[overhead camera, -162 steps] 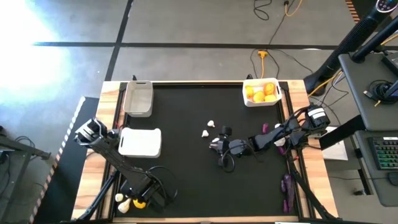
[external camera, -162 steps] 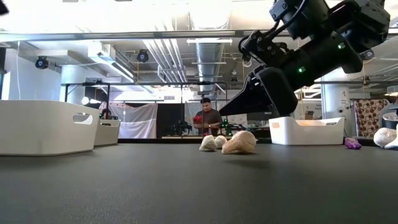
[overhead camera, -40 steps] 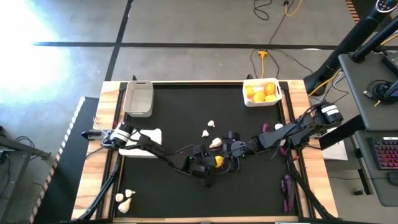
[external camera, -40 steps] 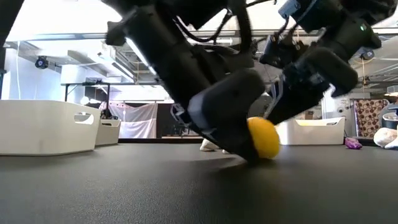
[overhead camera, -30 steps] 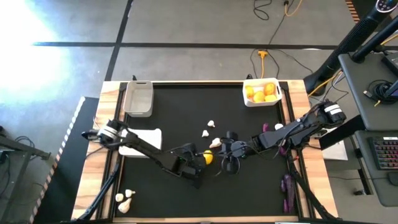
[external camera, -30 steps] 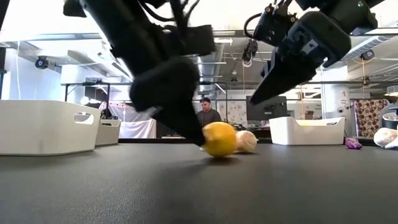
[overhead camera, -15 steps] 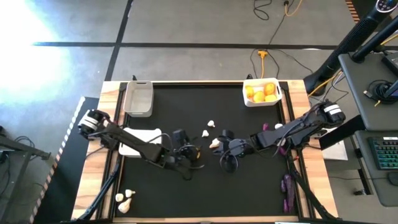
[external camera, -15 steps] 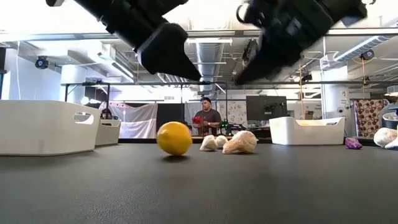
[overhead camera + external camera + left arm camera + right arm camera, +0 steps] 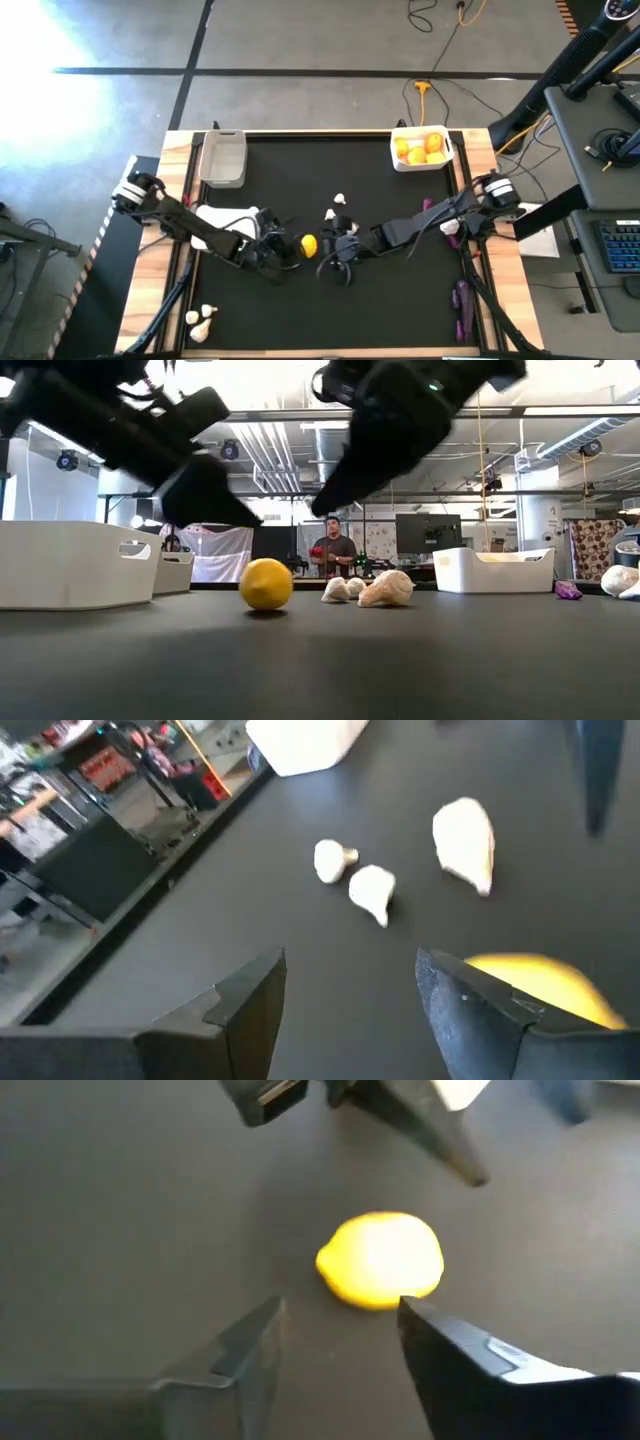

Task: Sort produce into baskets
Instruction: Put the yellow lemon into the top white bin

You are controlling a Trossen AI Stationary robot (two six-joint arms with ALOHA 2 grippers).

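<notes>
Lemon [image 9: 309,245] rests free mid-surface [image 9: 400,300], between both end effectors. Right end effector [image 9: 340,1342] is open, just short of it; left end effector [image 9: 350,990] is open beside it. Recommend straddling the fruit squarely before closing, since it will likely roll.

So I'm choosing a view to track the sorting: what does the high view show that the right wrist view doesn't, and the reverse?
Only the high view shows the three baskets, one holding citrus, plus garlic bulbs at the mat's front-left corner. Only the right wrist view shows the right gripper open, with nothing between its fingers. Both show the yellow lemon on the mat and the left gripper just beyond it.
</notes>
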